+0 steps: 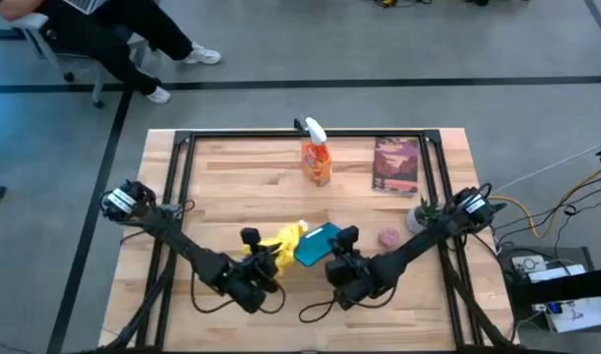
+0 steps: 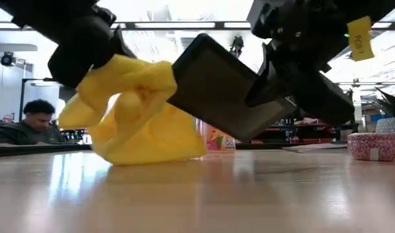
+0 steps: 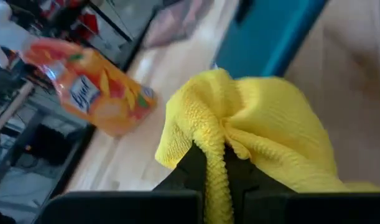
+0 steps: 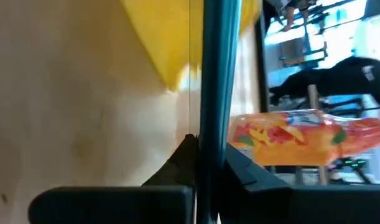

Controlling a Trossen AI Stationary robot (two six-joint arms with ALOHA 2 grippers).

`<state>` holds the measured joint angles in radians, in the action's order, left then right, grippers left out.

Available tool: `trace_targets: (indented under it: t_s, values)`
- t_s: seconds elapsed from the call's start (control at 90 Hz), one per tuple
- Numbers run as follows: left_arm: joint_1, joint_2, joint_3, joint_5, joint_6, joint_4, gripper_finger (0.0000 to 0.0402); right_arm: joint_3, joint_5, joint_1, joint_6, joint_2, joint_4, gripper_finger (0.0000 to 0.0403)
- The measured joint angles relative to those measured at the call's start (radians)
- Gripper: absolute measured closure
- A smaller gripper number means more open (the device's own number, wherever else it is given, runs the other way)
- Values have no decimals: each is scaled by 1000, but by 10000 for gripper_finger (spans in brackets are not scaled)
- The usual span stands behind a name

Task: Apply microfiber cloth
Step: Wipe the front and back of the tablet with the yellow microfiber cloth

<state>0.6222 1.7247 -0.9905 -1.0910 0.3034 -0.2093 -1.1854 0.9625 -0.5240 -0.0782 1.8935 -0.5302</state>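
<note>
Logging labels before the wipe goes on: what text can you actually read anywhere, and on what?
"Lysol": spray bottle label, blurred, probable reading.
Yellow tag on an arm: writing too small to read.
Book cover: text unreadable.
Microfiber cloth and tablet: none.

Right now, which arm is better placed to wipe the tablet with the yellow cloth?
Left, probably. The left gripper already pinches the microfiber cloth beside the tablet, which the right gripper holds tilted.
</note>
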Motion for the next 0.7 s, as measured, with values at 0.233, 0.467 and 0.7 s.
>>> trace_targets:
  t_s: [0.233, 0.467, 0.7]
  values:
    - [-6, 31, 0, -41, -145, 113, 401, -14, -105, 32, -10, 0, 60, 394]
    - [-6, 25, -2, -78, 57, -120, 401, -38, -162, 32, -98, -59, 19, 394]
    - [5, 25, -2, -61, 270, -328, 401, -40, -239, 43, -237, -192, -48, 394]
